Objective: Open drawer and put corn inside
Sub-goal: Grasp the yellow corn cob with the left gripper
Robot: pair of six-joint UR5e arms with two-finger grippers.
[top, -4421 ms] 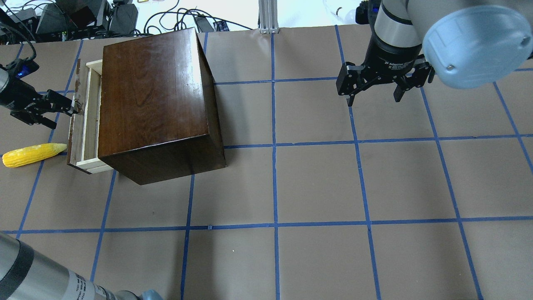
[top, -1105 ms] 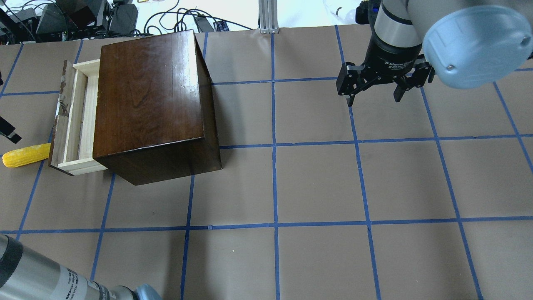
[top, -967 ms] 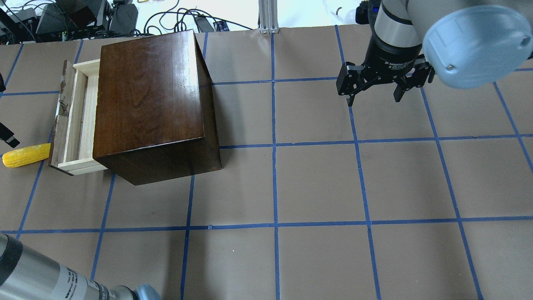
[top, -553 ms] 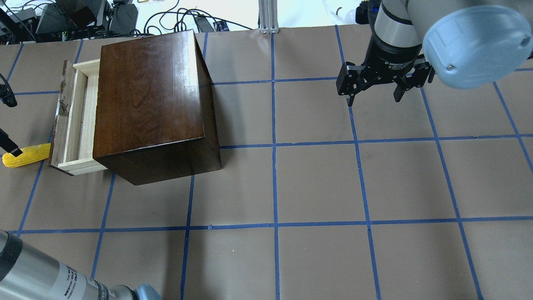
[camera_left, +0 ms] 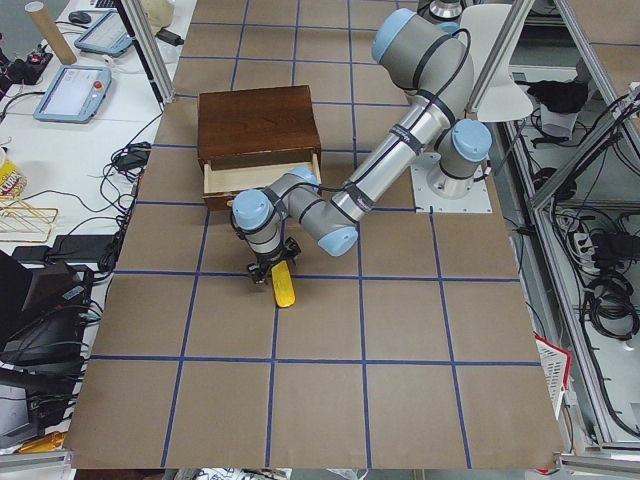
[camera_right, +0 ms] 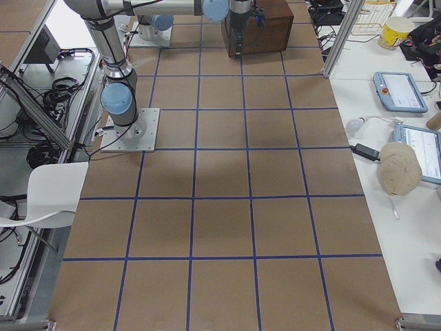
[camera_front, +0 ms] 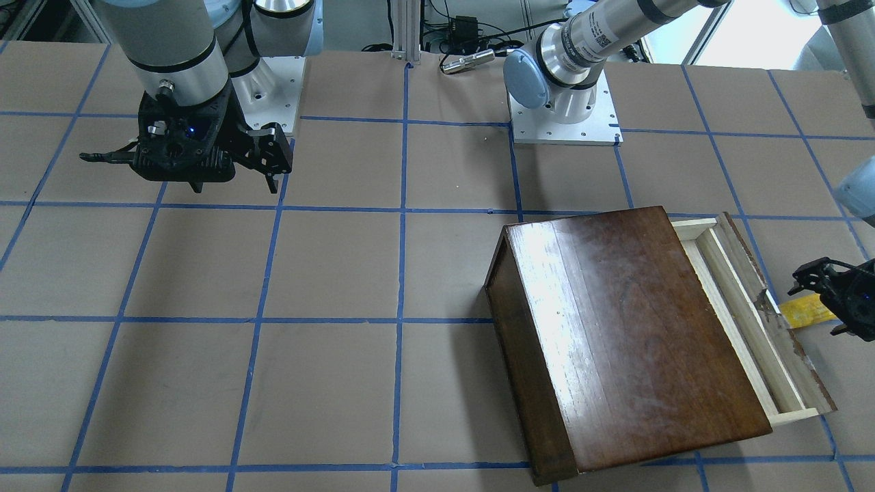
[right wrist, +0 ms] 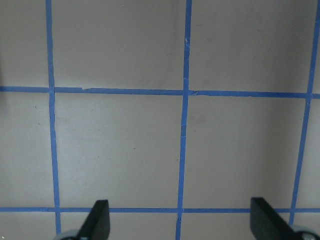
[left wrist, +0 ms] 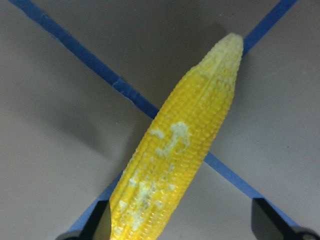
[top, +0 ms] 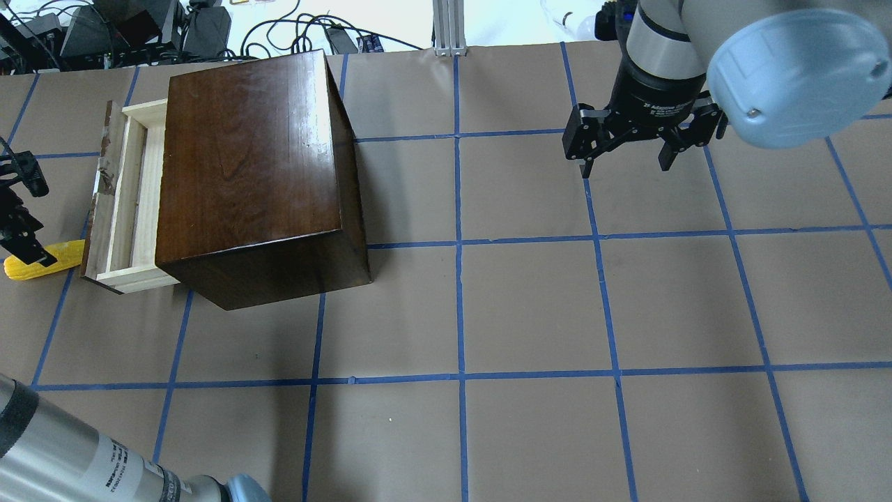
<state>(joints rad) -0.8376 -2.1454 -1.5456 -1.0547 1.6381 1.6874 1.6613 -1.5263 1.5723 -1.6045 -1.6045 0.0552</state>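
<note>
At the surface's left edge, your left end effector [left wrist: 181,225] spreads wide over the corn [left wrist: 180,150] beside the pulled-out drawer [top: 118,202]; right end effector [top: 625,167] gapes empty.

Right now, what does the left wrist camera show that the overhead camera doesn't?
Only the wrist view shows the corn's pointed tip and bumpy kernel rows up close. Only the overhead view shows the open drawer, the cabinet and the open right gripper far off. Both show the corn and the open left gripper above it.
</note>
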